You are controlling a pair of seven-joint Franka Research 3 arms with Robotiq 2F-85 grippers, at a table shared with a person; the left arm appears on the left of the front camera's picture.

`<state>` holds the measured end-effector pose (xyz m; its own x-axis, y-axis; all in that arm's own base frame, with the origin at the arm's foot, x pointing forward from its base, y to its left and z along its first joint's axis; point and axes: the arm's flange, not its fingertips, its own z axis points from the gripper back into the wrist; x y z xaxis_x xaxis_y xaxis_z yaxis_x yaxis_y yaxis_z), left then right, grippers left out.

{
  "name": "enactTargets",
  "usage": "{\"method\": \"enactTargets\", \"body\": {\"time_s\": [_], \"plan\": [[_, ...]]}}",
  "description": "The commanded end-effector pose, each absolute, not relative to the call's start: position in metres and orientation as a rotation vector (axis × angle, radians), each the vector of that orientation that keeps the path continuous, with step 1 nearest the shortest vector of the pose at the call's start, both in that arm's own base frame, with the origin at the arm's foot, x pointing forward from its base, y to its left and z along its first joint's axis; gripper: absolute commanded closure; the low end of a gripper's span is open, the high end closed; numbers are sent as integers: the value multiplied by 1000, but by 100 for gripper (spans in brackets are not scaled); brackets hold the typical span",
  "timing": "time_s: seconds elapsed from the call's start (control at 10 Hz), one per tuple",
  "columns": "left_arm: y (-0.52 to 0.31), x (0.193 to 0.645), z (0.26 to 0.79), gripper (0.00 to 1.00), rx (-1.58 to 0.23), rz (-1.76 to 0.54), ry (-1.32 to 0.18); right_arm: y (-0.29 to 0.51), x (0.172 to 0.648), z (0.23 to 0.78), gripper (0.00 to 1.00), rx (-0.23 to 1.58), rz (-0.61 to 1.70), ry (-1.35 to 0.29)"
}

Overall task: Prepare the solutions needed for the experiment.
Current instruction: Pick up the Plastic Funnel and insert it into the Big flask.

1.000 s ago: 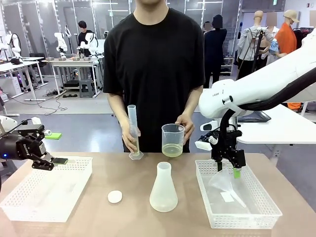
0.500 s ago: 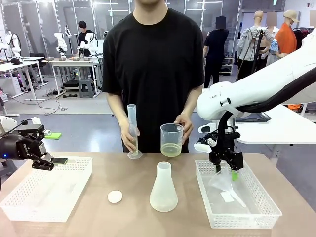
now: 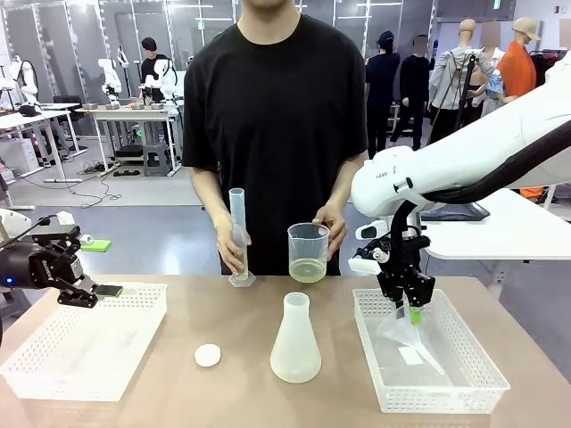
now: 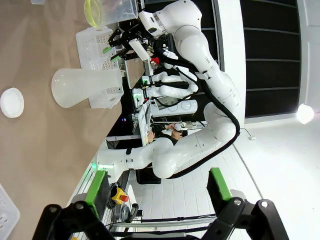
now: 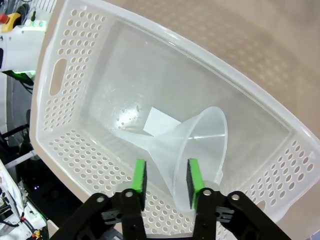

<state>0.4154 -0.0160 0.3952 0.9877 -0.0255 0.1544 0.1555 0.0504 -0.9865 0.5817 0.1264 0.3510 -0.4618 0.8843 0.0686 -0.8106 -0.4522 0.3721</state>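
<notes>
Front view, solution [image 3: 309,270]: pale yellow-green liquid is being held in a clear beaker [image 3: 310,242] by one hand [image 3: 335,223] of the person, above the far edge of the bench [image 3: 223,312].
Front view, cylinder [image 3: 238,223]: being gripped by the other hand [image 3: 234,254], just beside the beaker.
Front view, flask [image 3: 295,343]: being carried upright by the bench, a white cap [image 3: 208,355] near it.
Left wrist view, left tool [image 4: 157,187]: fingers are being held wide apart, nothing between them.
Right wrist view, right tool [image 5: 166,182]: green pads are being set either side of the wall of the funnel [image 5: 197,145], which is lying in the basket [image 5: 75,55]. Whether it is clamped cannot be told.
</notes>
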Motion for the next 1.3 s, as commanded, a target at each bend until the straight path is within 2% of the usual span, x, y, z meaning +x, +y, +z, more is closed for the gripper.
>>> {"method": "enactTargets", "body": {"time_s": [0.0, 0.1, 0.2, 0.7, 0.9, 1.2], "plan": [[-16, 415, 397, 0, -1516, -134, -100, 129, 591, 353, 80, 315, 2063, 394], [-16, 415, 397, 0, -1516, -134, -100, 129, 591, 354, 88, 318, 2060, 402], [-16, 415, 397, 0, -1516, -134, -100, 130, 592, 353, 100, 319, 2059, 409], [-16, 415, 397, 0, -1516, -134, -100, 131, 588, 357, 100, 360, 1992, 437], [-16, 415, 397, 0, -1516, -134, -100, 131, 572, 380, 100, 301, 1857, 425], [-16, 415, 397, 0, -1516, -134, -100, 135, 539, 425, 100, 172, 1781, 353]]}}
